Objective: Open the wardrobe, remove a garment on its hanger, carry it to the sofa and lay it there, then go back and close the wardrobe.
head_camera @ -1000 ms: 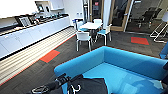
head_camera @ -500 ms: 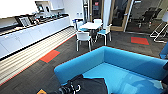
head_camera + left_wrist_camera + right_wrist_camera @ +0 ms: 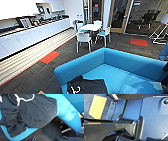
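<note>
The black garment [image 3: 87,86] lies crumpled on the seat of the bright blue sofa [image 3: 120,65], near its left arm, at the lower edge of the head view. In the left wrist view the garment [image 3: 32,112] is spread over the sofa's seat cushion [image 3: 65,112]. The white hanger [image 3: 23,98] lies on top of the fabric near the collar. A small dark tip of my left gripper [image 3: 33,138] shows over the carpet beside the sofa, apart from the garment.
A white table with white chairs [image 3: 87,31] stands beyond the sofa. A long white counter [image 3: 32,35] runs along the left wall. Glass doors [image 3: 120,15] are at the back. The dark carpet has orange tiles [image 3: 50,57].
The whole head view has shifted slightly. The garment stays lying on the sofa seat.
</note>
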You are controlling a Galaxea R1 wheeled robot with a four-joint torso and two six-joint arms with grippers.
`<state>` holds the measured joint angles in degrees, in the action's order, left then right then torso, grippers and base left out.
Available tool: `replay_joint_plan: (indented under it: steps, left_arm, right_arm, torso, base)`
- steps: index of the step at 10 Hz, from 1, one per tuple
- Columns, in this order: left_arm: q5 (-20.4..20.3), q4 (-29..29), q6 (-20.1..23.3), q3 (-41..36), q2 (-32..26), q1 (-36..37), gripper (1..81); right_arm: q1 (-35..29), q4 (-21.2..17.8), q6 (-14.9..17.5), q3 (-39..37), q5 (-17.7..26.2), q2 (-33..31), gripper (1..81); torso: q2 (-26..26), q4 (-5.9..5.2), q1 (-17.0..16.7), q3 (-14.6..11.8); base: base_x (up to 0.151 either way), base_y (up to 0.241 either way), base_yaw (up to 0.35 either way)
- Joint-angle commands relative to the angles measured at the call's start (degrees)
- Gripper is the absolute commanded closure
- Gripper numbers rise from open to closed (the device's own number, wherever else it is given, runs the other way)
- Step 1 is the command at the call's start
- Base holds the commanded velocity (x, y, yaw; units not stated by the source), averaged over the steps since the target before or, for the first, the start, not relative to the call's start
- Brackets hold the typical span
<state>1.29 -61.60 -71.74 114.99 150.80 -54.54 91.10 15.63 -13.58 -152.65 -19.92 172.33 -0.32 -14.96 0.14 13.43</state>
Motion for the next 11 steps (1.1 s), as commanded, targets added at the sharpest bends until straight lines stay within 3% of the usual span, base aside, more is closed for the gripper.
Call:
replay_joint_plan:
  steps: [1, 2, 3, 4, 6, 10, 11]
  left_arm:
    - [-4.81, -12.76, 0.46, -3.02, -9.28, -8.42, 1.0]
    - [-4.9, -12.76, 0.46, -1.17, -9.02, -11.07, 1.0]
    - [-5.07, -12.67, 0.46, 1.37, -8.14, -13.96, 1.0]
    - [-7.24, -12.76, 0.55, 3.73, -7.09, -16.25, 1.0]
    - [-15.34, -12.76, 0.64, 9.97, -4.63, -19.68, 1.0]
    - [-16.76, -12.76, 0.64, 24.31, 3.29, -22.41, 1.0]
    - [-16.76, -12.76, 0.64, 24.93, 3.9, -22.58, 1.0]
  right_arm:
    - [-0.87, -0.07, -0.22, 0.35, 2.25, 0.59, 1.0]
    - [-1.13, -0.25, -0.22, 0.35, 2.34, 0.76, 1.0]
    - [-1.22, -0.34, -0.22, 0.35, 2.34, 0.76, 1.0]
    - [-1.22, -0.25, -0.22, 0.35, 2.34, 0.76, 1.0]
    - [-1.31, -0.07, -0.22, 0.35, 2.34, 0.76, 1.0]
    - [-1.31, -0.25, -0.22, 0.35, 2.34, 0.59, 1.0]
    - [-1.4, -0.25, -0.22, 0.17, 2.43, 0.68, 1.0]
  torso:
    - [0.0, 0.0, 0.0, 0.15]
    - [0.0, 0.0, -0.02, -1.16]
    - [-0.06, 2.05, -0.11, -1.77]
    - [-0.09, 4.84, -0.13, -2.21]
    - [-0.11, 6.89, -0.14, -2.47]
    - [-0.15, 13.56, -0.14, -2.54]
    - [-0.15, 10.95, -0.14, -2.56]
  base:
    - [0.0, 0.0, 0.0]
    - [0.0, 0.0, 0.0]
    - [0.0, 0.0, 0.0]
    - [0.0, 0.0, 0.0]
    - [0.0, 0.0, 0.0]
    - [0.0, 0.0, 0.0]
    - [0.0, 0.0, 0.0]
